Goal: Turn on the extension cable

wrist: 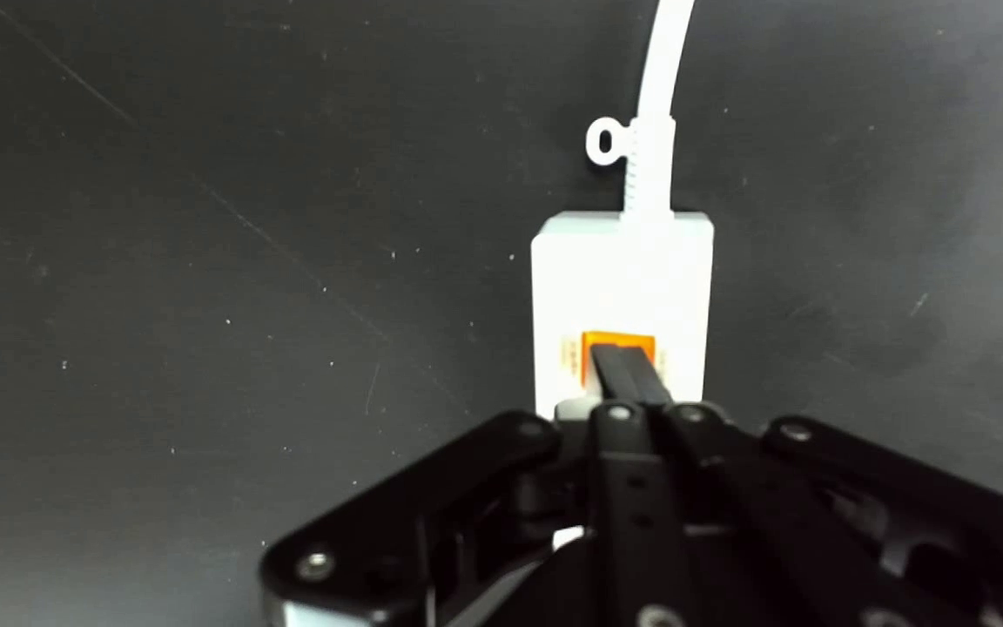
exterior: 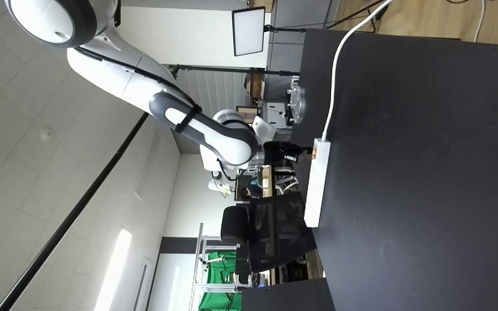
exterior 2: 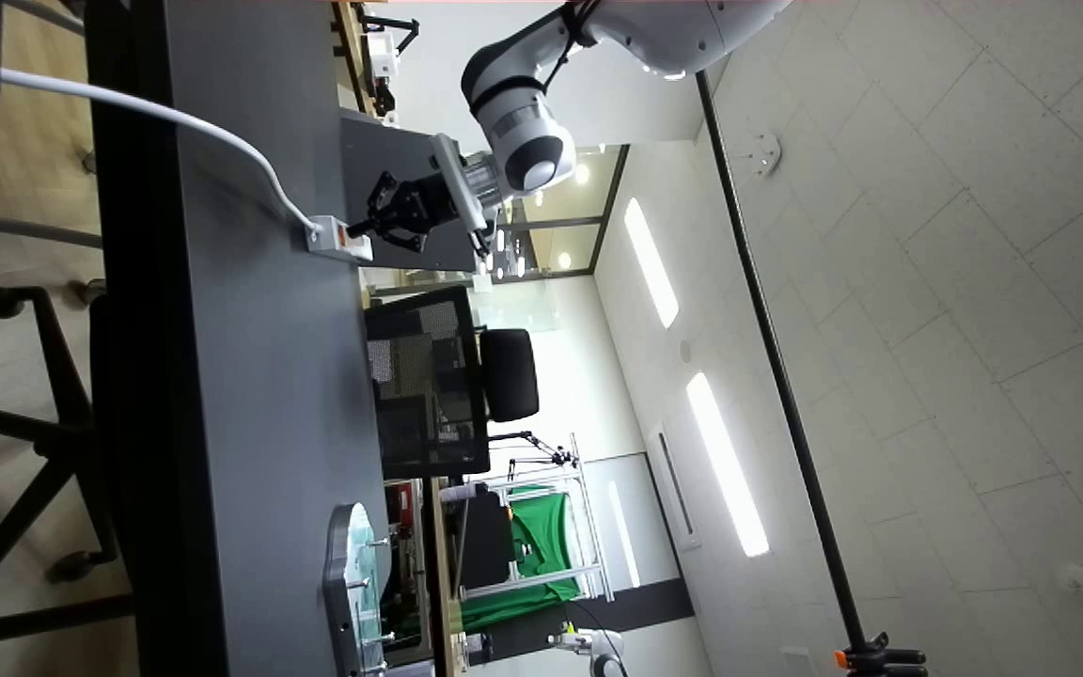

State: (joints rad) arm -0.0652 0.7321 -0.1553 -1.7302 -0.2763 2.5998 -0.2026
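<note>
The extension cable is a long white power strip lying on the dark table, seen in both exterior views point(exterior: 317, 190) point(exterior 2: 323, 241) and in the wrist view point(wrist: 623, 279). Its white cord point(wrist: 663, 61) leaves the end near my gripper. An orange switch point(wrist: 619, 338) sits near that corded end. My gripper point(wrist: 623, 350) is shut with its fingertips together and nothing between them. The fingertips are over the switch and hide most of it; they look to be touching it or very close. In both exterior views the gripper point(exterior: 309, 151) point(exterior 2: 355, 229) points down at the switch.
The dark table point(exterior: 417, 172) carries the strip and cord. A round clear and metal device point(exterior 2: 358, 592) stands on the table away from the strip. A black mesh chair point(exterior: 279, 229) stands behind the table edge. Both exterior pictures are turned sideways.
</note>
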